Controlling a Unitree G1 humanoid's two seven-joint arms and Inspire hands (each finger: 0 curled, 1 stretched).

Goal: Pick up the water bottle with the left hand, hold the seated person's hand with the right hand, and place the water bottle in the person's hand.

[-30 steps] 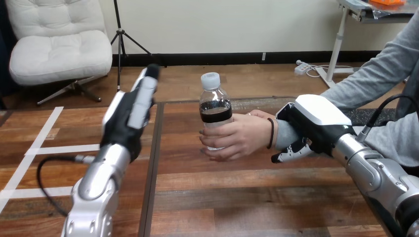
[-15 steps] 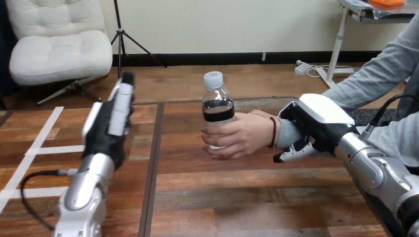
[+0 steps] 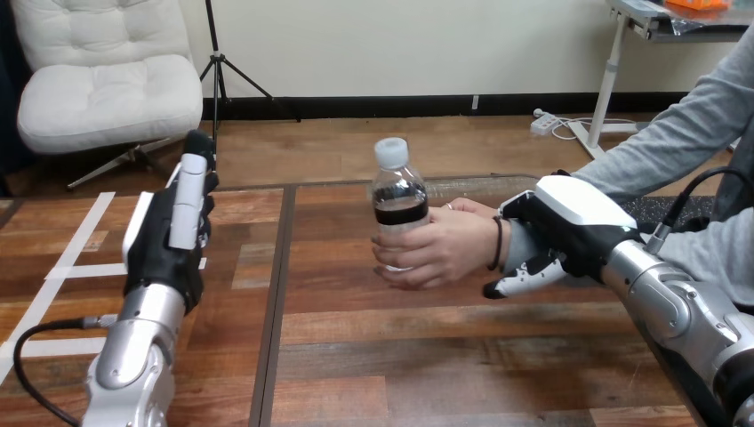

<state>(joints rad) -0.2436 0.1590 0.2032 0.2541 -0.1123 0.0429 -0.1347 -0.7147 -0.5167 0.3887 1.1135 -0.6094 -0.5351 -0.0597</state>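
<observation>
Wooden table (image 3: 462,356), dark planks, w/ a black seam (image 3: 271,311) running front to back left of centre and white tape lines (image 3: 62,271) by its left edge. Robot's left hand (image 3: 167,240) stands upright over the left side, fingers straight, holding nothing, well apart from the bottle. Right hand (image 3: 569,227), toward the right edge, curls its fingers round the person's wrist (image 3: 507,247). Person's hand (image 3: 440,249) grips the water bottle (image 3: 398,200), upright, mid-table toward the far edge
</observation>
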